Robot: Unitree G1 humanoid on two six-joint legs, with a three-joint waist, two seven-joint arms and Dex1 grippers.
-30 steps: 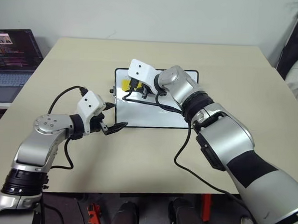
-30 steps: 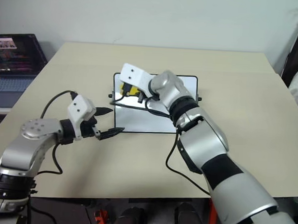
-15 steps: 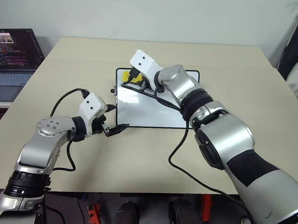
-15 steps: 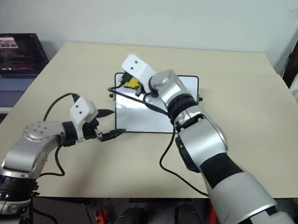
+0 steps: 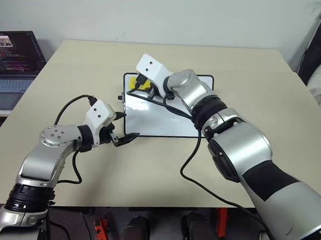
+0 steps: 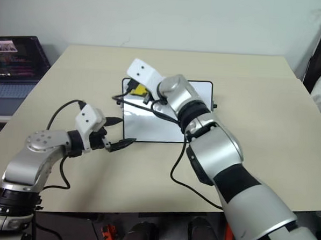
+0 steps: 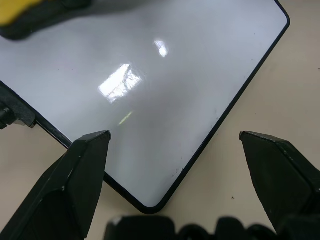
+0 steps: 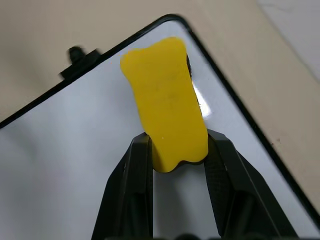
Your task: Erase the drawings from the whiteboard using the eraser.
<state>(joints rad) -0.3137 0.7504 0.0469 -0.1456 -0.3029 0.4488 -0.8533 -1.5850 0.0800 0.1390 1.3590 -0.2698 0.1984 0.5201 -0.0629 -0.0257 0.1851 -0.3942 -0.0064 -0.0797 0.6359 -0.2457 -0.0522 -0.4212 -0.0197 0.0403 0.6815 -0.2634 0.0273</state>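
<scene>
The whiteboard (image 5: 166, 120) lies flat in the middle of the table, glossy white in a thin black frame. My right gripper (image 8: 178, 137) is shut on the yellow eraser (image 8: 165, 100), which rests on the board near its far left corner (image 5: 135, 82). By the board's near left corner, just off its edge, my left gripper (image 5: 127, 126) is open with nothing between its fingers (image 7: 80, 175). The drawings are out of view; the board surface that shows is plain white.
The beige table (image 5: 249, 65) has free room on every side of the board. A laptop (image 5: 12, 64) stands off the table's left side. Something dark (image 5: 320, 48) leans at the far right. A black cable (image 5: 174, 111) from my right wrist hangs over the board.
My right wrist has turned a little, and the eraser has shifted slightly toward the board's far left corner. The left arm has stayed where it was.
</scene>
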